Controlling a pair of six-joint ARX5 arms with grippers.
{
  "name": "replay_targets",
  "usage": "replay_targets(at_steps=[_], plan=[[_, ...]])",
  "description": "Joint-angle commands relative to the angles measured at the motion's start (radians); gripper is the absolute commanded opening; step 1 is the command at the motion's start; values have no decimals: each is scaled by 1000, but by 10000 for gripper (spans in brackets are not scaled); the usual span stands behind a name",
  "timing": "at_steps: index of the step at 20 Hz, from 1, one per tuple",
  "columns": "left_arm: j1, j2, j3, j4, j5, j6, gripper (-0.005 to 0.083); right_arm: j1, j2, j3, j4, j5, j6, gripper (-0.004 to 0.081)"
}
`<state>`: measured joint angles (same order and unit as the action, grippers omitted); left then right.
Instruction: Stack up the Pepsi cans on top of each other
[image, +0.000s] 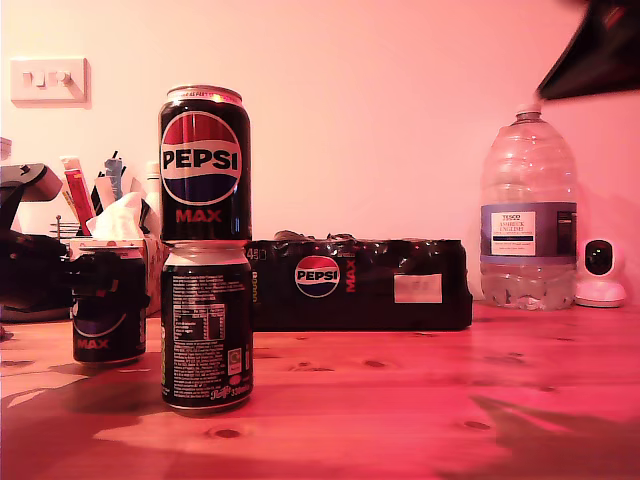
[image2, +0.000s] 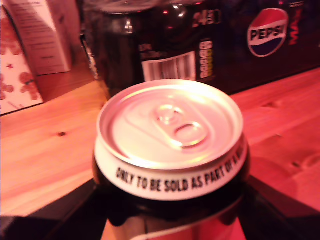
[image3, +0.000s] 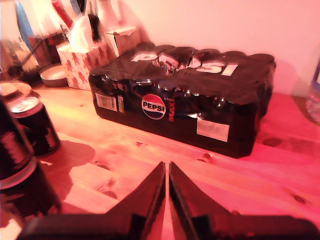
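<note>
While two Pepsi cans (image: 206, 245) stand stacked, my first gripper (image2: 170, 210) seemingly clasps a third (image: 108, 305).

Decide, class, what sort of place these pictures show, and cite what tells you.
Probably a room in a home: a wooden table against a plain wall with a light switch, a tissue box and a large water bottle.

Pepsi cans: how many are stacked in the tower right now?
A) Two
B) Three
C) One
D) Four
A: the upper can stands on the lower can, while the third can sits on the table beside them, gripped by my first gripper.
</note>
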<state>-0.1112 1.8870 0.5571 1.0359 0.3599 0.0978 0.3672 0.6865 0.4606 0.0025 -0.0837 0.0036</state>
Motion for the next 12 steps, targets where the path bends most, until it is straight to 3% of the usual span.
replay_targets(at_steps=[1,7,12], plan=[[-2,8,-3,5,11,10,294,-9,-39,-43,-34,31,19,-13],[-2,8,-3,5,25,7,261,-10,-235,-115,-109,143,82,-13],[-2,7,-3,6,54,3,251,-10,-325,-115,-180,146,129,-13]])
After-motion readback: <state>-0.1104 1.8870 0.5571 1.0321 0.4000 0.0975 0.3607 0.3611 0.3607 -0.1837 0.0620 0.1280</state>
